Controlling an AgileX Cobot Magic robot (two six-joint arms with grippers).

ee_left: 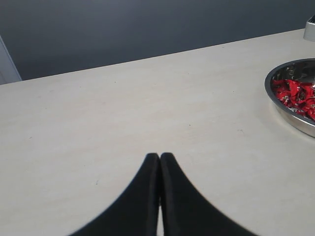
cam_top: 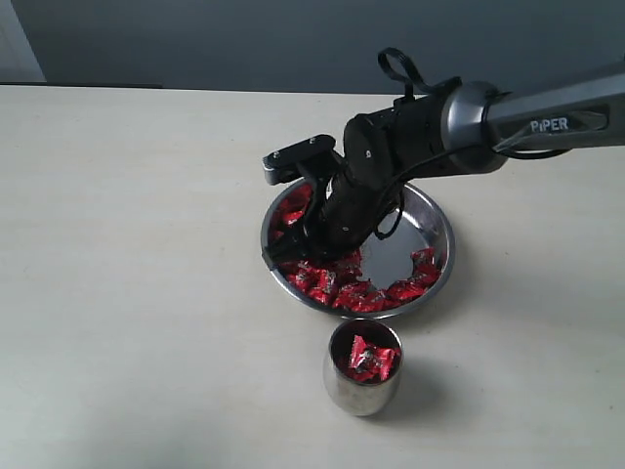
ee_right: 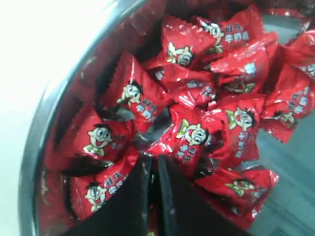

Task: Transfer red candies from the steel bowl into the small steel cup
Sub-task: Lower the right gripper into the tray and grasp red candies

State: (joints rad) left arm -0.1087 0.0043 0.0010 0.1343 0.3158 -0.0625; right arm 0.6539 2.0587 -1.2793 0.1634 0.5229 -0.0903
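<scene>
The R arm (cam_top: 508, 122) reaches in from the right & dips into the steel bowl (cam_top: 437, 227), which sits on the pale table (cam_top: 117, 244) w/ the small steel cup (cam_top: 362, 391) upright just on its near side, close but not touching. The right gripper (ee_right: 151, 160) is nose-down over the left part of the bowl. Its black fingers are drawn narrow w/ only a thin slit between them, tips pressed in among the red candies (ee_right: 194, 135). Whether a wrapper edge is nipped in that slit I can't quite tell, the close view being blurry. Candies lie heaped along the bowl's left & near edge, while the far-right part of the dish is bare & shiny. A few more candies sit inside the cup, below its rim. The left gripper (ee_left: 160, 158) hangs over bare table well off to the side of the bowl, fingers pressed flat together, holding nothing.
</scene>
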